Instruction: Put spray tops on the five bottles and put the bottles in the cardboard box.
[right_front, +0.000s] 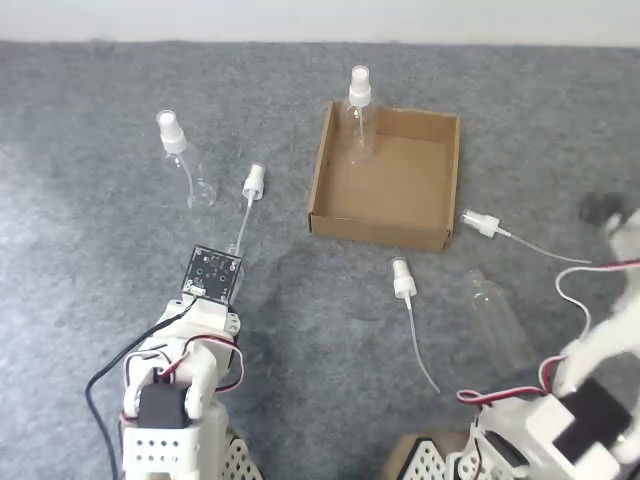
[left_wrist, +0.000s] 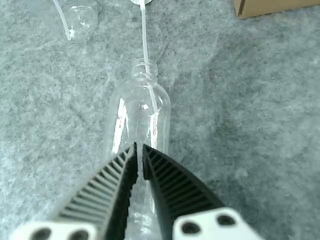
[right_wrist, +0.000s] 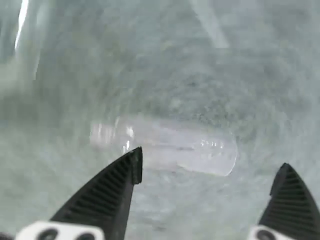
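while the left hand (left_wrist: 139, 151) hovers with its fingers drawn to a narrow slit over an uncapped bottle (left_wrist: 136, 114) lying on the grey table (left_wrist: 260, 130), a spray top's tube (left_wrist: 144, 42) runs into that bottle's neck. the right hand (right_wrist: 210, 165) is spread wide above another bare bottle (right_wrist: 170, 147) lying on its side. one capped bottle (right_front: 358, 118) stands in the cardboard box (right_front: 400, 190); a second capped bottle (right_front: 188, 168) sits well left of the box, and two loose spray tops (right_front: 403, 278) (right_front: 480, 222) lie near the box's front.

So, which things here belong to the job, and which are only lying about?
For the job:
cardboard box
capped bottle in the box
capped bottle left of the box
bare bottle under the left gripper
bare bottle under the right gripper
three spray tops not screwed on

Not for the job:
grey carpet
arm cables
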